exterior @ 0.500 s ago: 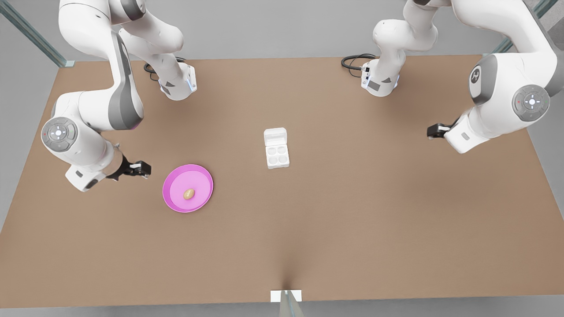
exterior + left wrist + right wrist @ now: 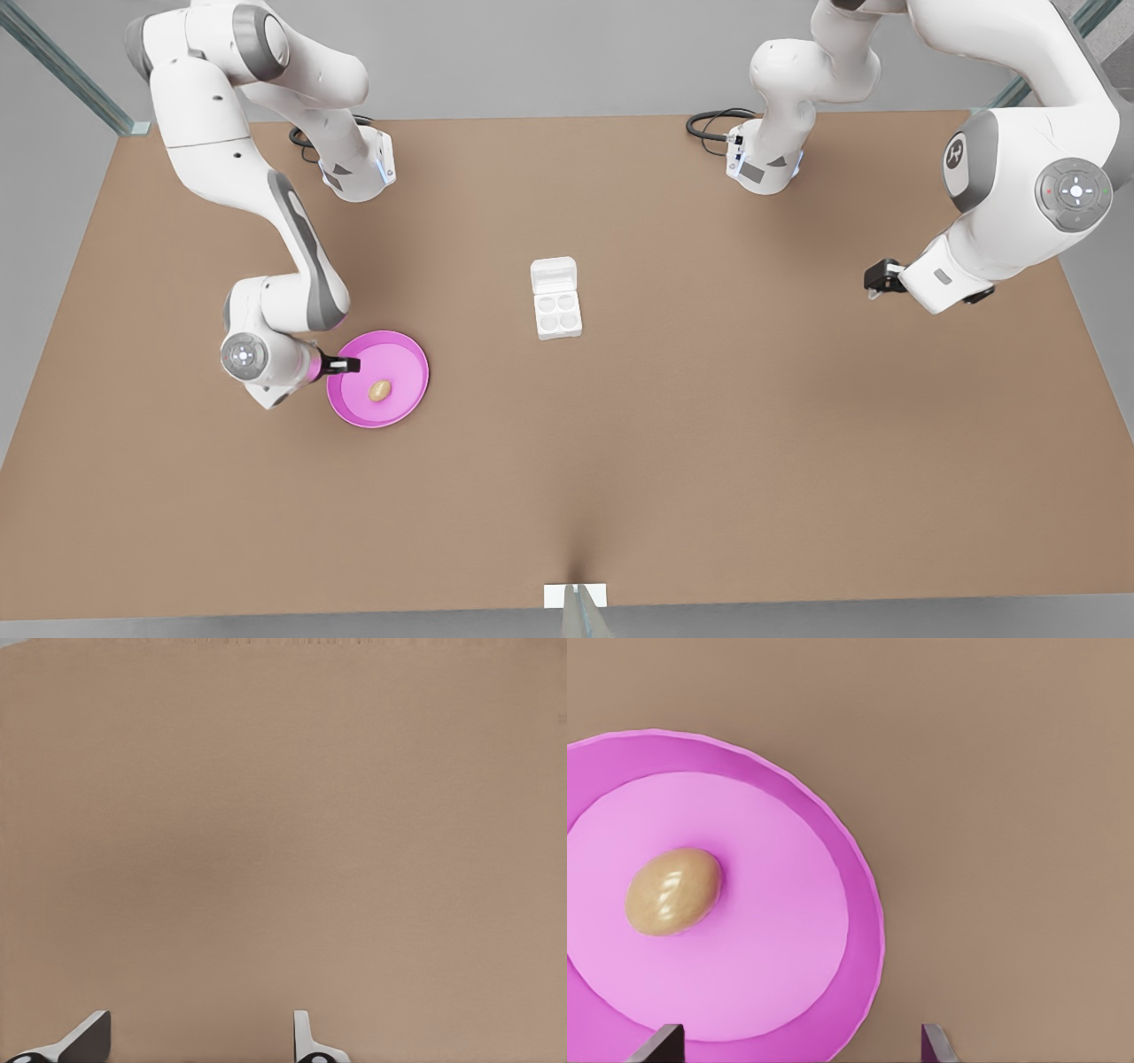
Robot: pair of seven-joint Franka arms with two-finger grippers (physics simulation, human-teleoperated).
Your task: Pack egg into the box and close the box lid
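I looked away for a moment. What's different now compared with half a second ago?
The right gripper swung in over the pink plate's rim, toward the egg, fingers open. The left gripper barely shifted and waits open over bare table. Egg, plate and the open box stayed put.

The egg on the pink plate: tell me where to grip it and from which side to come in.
Grip the egg across its narrow middle, coming straight down from above. It lies on its side in the flat centre of the pink plate, whose raised rim would probably block a sideways approach. The right tool is open at the plate's edge; the left tool waits over bare table.
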